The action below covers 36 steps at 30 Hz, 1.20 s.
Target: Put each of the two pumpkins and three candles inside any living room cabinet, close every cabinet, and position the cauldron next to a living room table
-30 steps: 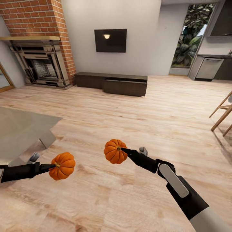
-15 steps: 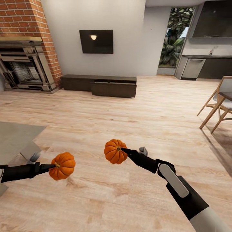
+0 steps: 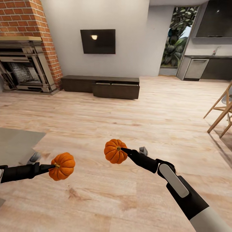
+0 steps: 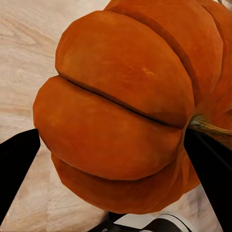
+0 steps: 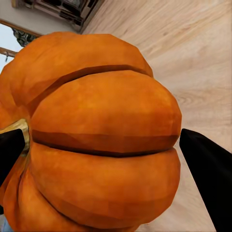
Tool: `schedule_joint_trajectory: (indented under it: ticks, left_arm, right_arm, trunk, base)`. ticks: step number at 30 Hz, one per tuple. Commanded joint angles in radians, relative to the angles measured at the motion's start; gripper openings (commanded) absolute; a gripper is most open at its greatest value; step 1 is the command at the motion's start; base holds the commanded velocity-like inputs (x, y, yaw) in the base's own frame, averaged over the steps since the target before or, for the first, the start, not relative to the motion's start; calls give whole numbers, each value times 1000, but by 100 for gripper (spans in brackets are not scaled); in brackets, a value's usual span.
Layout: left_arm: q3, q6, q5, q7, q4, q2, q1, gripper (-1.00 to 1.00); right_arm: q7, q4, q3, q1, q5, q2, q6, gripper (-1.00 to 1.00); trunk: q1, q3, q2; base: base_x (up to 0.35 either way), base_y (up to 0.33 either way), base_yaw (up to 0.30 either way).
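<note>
Pumpkins in transit: the left hand (image 3: 48, 167) is clamped on one ribbed orange pumpkin (image 3: 62, 166) by its stem end, and the right hand (image 3: 123, 150) grips the other pumpkin (image 3: 115, 151), both carried above the wood floor (image 3: 154, 109). Far ahead against the wall sits the dark cabinet (image 3: 101, 86), one drawer front standing proud, so the next move looks like driving closer and lowering each pumpkin into that drawer.

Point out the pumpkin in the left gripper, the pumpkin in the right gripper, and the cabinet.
left pumpkin (image 3: 62, 166), head view, on its ribbed orange side.
right pumpkin (image 3: 114, 151), head view, on its ribbed orange body beside the stem.
cabinet (image 3: 116, 91), head view, on the dark front of its pulled-out drawer.
</note>
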Motion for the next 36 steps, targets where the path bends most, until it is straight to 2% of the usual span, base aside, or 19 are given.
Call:
schedule_joint_trajectory:
  ticks: [1, 26, 31, 36]
  left_arm:
    - [-1, 8, 14, -2, 0, 1, -1, -100]
    - [-9, 7, 14, -2, -8, -8, -1, -100]
    - [-10, 7, 14, -2, -8, -9, -1, -100]
    - [-11, 7, 14, -2, -4, -10, -1, -100]
  right_arm:
    - [1, 0, 1, -1, -8, -1, 2, -100]
    - [1, 16, 1, -1, -1, 0, 0, -100]
    - [1, 53, 3, -1, 3, 1, -57, -100]
    - [3, 58, 3, -1, 4, -1, -72, -100]
  trunk:
    - [0, -1, 0]
    - [0, -1, 0]
    - [0, -1, 0]
    - [0, -1, 0]
  base:
    - [312, 120, 0]
    - [329, 9, 0]
    - [331, 0, 0]
    - [331, 0, 0]
